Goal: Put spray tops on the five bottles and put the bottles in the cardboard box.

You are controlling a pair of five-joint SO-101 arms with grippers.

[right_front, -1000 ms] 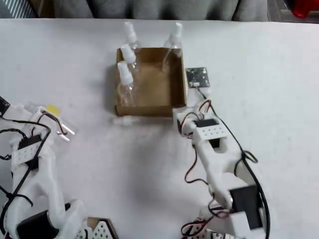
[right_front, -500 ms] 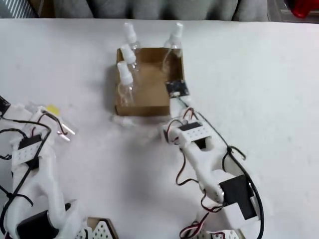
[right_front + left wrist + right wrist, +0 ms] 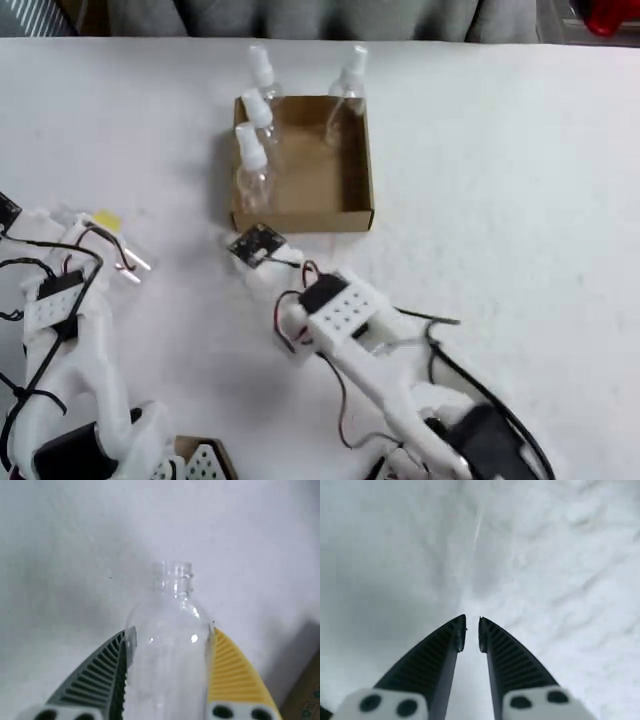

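While I am holding the last bottle (image 3: pixel 172 605) in the left gripper (image 3: pixel 170 636), its grey and yellow fingers are pressing on the clear body from both sides, and the open neck is pointing away from the wrist with no spray top on it. Four capped bottles (image 3: pixel 250 165) are standing in the cardboard box (image 3: pixel 300 218), as far as I can judge from the high view. The right gripper (image 3: pixel 472 632) is hanging low over the white table (image 3: pixel 520 200) just in front of the box, its black fingers nearly together with a thin gap and nothing between them.

I am reading this as the approach to the fifth spray top. I cannot make that top out for certain; a faint pale streak (image 3: pixel 477 530) ahead of the fingertips may be its tube. To do this well, I am planning to spread the right fingers wide before lowering, take the top by its head rather than the tube, and keep the left arm steady so that the neck is offering a fixed target.
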